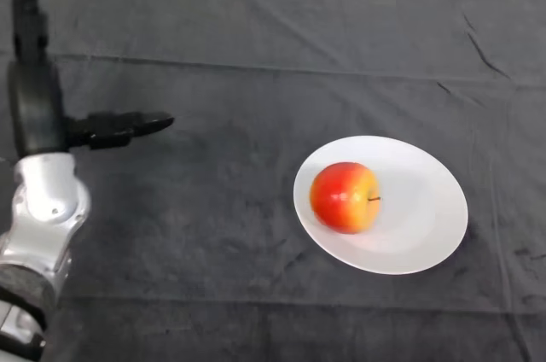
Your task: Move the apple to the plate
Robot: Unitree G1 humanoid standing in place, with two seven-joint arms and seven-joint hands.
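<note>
Though the task names a move, the apple [345, 197] already lies on the plate [426, 225], left of its centre, stem pointing right. The hand [38, 110] stands well apart to the left, fingers straight, thumb out, holding nothing. Dark cloth [213, 234] covers the table; a pale wall edges the top.

A single head view looks steeply down from above onto the table's dark cloth [256, 55], which fills nearly the whole frame. A pale strip of background crosses the top edge. The left arm [43, 217] enters from the lower left corner, close to the camera.
</note>
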